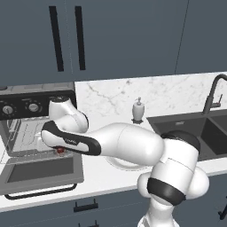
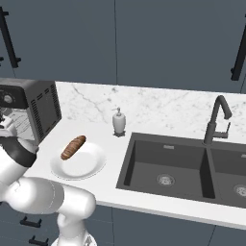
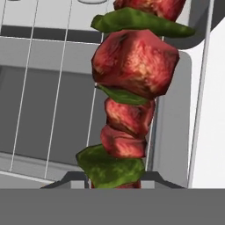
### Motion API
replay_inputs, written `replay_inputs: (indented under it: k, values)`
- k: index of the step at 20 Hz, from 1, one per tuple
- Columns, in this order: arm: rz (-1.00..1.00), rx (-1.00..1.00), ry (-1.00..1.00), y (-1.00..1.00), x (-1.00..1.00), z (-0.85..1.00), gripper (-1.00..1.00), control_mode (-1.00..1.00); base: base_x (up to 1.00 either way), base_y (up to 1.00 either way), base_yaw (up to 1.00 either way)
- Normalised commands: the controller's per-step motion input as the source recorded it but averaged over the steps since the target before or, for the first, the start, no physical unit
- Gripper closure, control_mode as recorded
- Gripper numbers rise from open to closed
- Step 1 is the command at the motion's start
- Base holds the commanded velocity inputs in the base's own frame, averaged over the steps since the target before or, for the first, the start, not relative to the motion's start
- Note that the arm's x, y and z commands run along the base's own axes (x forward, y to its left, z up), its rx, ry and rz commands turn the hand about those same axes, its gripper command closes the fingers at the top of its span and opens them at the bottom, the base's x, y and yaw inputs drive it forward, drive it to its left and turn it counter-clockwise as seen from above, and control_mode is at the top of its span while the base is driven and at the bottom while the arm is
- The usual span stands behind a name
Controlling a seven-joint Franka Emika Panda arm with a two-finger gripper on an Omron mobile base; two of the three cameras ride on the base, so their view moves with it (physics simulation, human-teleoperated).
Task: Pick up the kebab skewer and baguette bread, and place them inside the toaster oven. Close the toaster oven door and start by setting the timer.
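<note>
I've got the jaws clamped on the kebab skewer (image 3: 129, 92), its long axis running straight ahead over the toaster oven (image 1: 26, 104) rack.

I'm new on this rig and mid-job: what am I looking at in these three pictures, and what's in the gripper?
A white robot arm stands at a kitchen counter. Two cameras ride behind it, left and right; the third sits on its hand. The gripper is shut on the kebab skewer, above the toaster oven rack. The toaster oven door lies open, flat toward you. In the right view the baguette bread lies on a white plate, with a soap dispenser and the sink beyond.
</note>
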Motion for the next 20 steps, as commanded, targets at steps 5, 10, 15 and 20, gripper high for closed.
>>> replay_inputs:
  k: [5, 10, 15, 20]
  values:
    - [0.00, 0.00, 0.00, 0.14, 0.02, -0.05, 1.00, -1.00, 0.00, 0.00, 0.00]
    - [0.00, 0.00, -0.01, 0.04, 0.00, -0.07, -1.00, -1.00, 0.00, 0.00, 0.00]
    - [0.02, 0.00, -0.07, 0.00, 0.00, 0.00, -1.00, -1.00, 0.00, 0.00, 0.00]
    - [0.04, 0.01, -0.11, 0.00, -0.17, 0.14, -1.00, -1.00, 0.00, 0.00, 0.00]
